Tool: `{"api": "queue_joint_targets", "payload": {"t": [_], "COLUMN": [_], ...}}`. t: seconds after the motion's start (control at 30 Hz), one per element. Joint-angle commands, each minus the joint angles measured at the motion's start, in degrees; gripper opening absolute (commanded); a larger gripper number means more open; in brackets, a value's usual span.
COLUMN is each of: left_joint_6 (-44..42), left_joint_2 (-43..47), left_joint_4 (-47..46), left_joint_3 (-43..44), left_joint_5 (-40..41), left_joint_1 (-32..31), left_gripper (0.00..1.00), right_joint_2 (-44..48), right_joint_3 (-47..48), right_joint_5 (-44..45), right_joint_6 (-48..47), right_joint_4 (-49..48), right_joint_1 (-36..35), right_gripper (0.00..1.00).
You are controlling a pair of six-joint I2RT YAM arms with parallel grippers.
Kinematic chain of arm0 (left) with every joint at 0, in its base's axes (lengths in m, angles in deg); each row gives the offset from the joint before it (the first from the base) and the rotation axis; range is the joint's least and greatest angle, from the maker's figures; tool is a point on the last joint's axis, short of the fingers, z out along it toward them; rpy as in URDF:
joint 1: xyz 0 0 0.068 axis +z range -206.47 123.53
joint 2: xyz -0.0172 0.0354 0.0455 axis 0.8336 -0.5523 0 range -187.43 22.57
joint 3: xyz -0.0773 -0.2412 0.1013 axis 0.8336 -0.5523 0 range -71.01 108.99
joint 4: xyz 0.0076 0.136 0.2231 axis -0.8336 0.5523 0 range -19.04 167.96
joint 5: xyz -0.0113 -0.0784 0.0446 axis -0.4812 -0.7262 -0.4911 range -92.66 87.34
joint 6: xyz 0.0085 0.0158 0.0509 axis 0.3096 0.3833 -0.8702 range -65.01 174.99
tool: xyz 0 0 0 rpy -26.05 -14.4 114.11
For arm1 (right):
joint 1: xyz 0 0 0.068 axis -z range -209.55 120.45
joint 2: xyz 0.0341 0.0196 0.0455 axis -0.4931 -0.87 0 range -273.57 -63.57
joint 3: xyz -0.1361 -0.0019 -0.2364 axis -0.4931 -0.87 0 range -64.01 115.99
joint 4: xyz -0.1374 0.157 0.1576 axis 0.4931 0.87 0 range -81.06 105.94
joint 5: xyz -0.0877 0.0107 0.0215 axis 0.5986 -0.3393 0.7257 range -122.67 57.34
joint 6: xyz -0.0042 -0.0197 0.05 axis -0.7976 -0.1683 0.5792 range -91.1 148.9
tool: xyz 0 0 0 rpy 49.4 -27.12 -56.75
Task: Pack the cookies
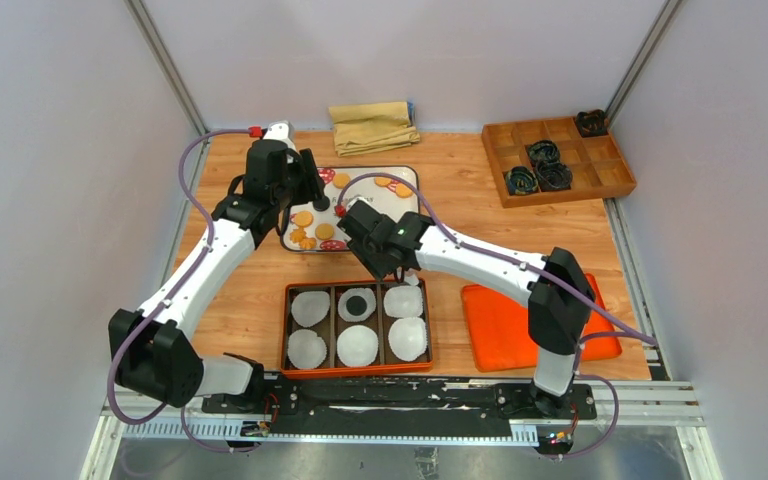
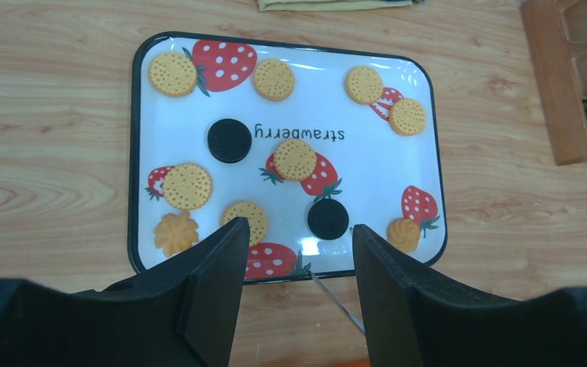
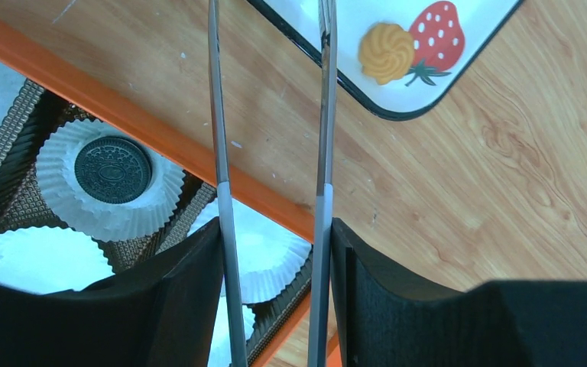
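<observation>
The right fingers (image 3: 176, 306) are clamped on the shanks of metal tweezers (image 3: 323, 115). The two blades stand apart with nothing between them where they show. Their tips run off the top of the wrist view, so what they hold, if anything, cannot be told. They hang between the packing tray (image 1: 358, 372), at the middle of the tabletop's near edge, and the strawberry tray (image 2: 313, 88), which lies toward the far edge, left of middle. The left fingers (image 2: 214, 290) are spread wide and empty above that tray's far left part.

One black cookie (image 3: 113, 169) sits in a paper liner (image 3: 160, 206) in the far middle compartment, and the other five liners look bare. The rest, golden cookies (image 2: 295, 159) and black ones (image 2: 328, 218), lie loose on the strawberry tray.

The risks seem to lie in the crowding and the thin blades. Both arms converge on the same tray, so a reach by either could knock the other. The blades could catch the raised rim and shove the tray. A flat cookie pinched at its edge may slip out over bare wood, or crack if squeezed hard.
</observation>
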Motion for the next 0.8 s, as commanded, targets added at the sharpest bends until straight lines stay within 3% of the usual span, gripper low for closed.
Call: {"api": "queue_joint_targets", "payload": {"t": [0.0, 0.63, 0.7, 0.77], "left_joint_6": [-1.2, -1.4, -1.6, -1.6], "left_joint_2": [-0.2, -0.3, -0.2, -0.1], "left_joint_4": [0.0, -0.2, 0.1, 0.1], "left_joint_3": [0.7, 0.9, 0.9, 0.8], "left_joint_5": [1.5, 1.3, 1.7, 1.8], "left_joint_1": [-0.1, -0.1, -0.1, -0.1], "left_gripper": [0.59, 0.59, 0.59, 0.59], "right_joint_2": [-1.4, -3.1, -3.7, -4.1], "right_joint_3": [1.0, 0.4, 0.5, 0.8], "right_joint_5": [-1.8, -3.6, -4.5, -5.2], "right_joint_6": [-1.4, -0.7, -0.5, -0.5], "right_joint_4": [-2.4, -3.4, -3.4, -3.4], "right_joint_1": [1.2, 5.7, 5.8, 5.9], "right_gripper": [0.54, 0.53, 0.49, 0.39]}}
